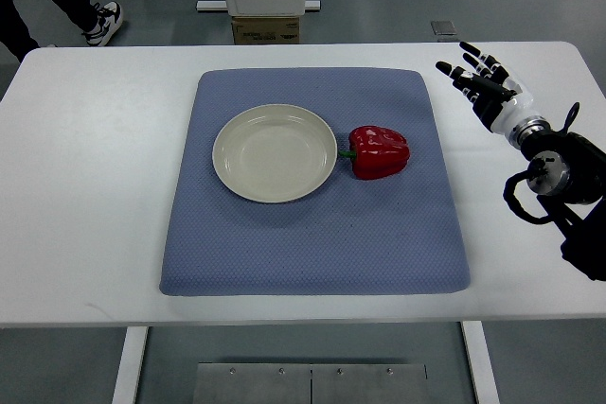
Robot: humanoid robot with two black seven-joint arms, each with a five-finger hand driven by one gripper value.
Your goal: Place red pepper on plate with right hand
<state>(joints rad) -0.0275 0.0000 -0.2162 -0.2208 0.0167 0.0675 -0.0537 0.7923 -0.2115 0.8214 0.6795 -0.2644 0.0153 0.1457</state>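
A red pepper [380, 151] lies on its side on the blue mat [312, 234], its green stem pointing left toward the plate. The cream plate [275, 152] sits just left of it, with nothing on it. My right hand [480, 81] hovers over the white table to the right of the mat, well clear of the pepper, with its fingers spread and holding nothing. Its black forearm comes in from the right edge. The left arm does not show.
The white table [95, 186] holds the mat. Beyond its far edge stand a white pedestal with a cardboard box [266, 29], and a person's legs and shoe [102, 24] at the top left.
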